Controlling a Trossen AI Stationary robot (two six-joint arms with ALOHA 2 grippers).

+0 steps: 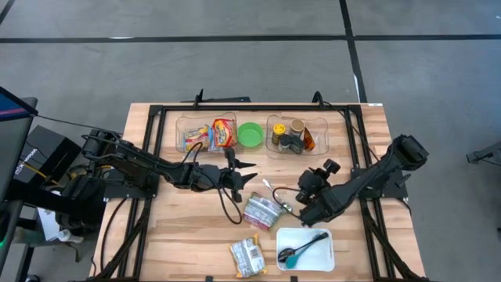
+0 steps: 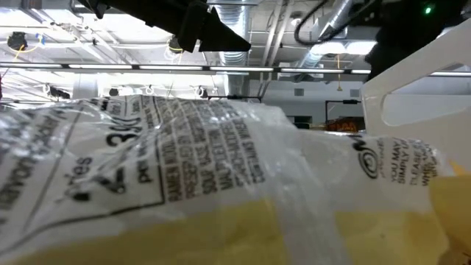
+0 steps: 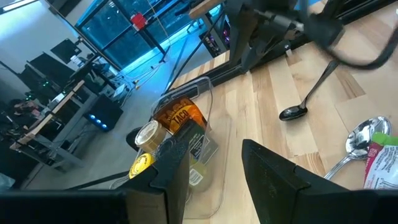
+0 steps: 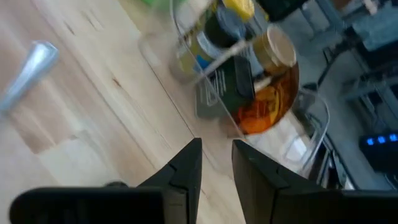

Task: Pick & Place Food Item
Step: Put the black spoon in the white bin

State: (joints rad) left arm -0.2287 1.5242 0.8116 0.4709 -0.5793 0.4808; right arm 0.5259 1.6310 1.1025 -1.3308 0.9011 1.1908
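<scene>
Food packet (image 1: pixel 248 256) lies flat near the table's (image 1: pixel 141 157) front edge, just left of the white tray (image 1: pixel 333 262) holding a teal-headed spoon (image 1: pixel 301 251). A second foil pouch (image 1: pixel 263 211) sits mid-table, with a metal spoon (image 1: pixel 275 193) just beside it. Neither is held.

Left pincer (image 1: pixel 249 173) hangs over the middle of the table, fingers partly apart, nothing between them. Right pincer (image 1: pixel 307 216) is low over the table just right of the foil pouch, fingers (image 4: pixel 186 167) a narrow gap apart, also empty; its wrist view looks toward the clear bin of jars (image 1: pixel 297 135) at the back edge.

Back edge also has a clear bin of snack packs (image 1: pixel 207 134) and a green bowl (image 1: pixel 250 134) between the two bins.

Judgement: pre-grasp, nothing picked yet. Can't tell which item or which destination is meant. Left pincer looks nearest to the foil pouch; next move would need it to widen, line up over the pouch's narrow side, then descend. Crinkly film may slide or buckle, and the spoon alongside could get nudged.
</scene>
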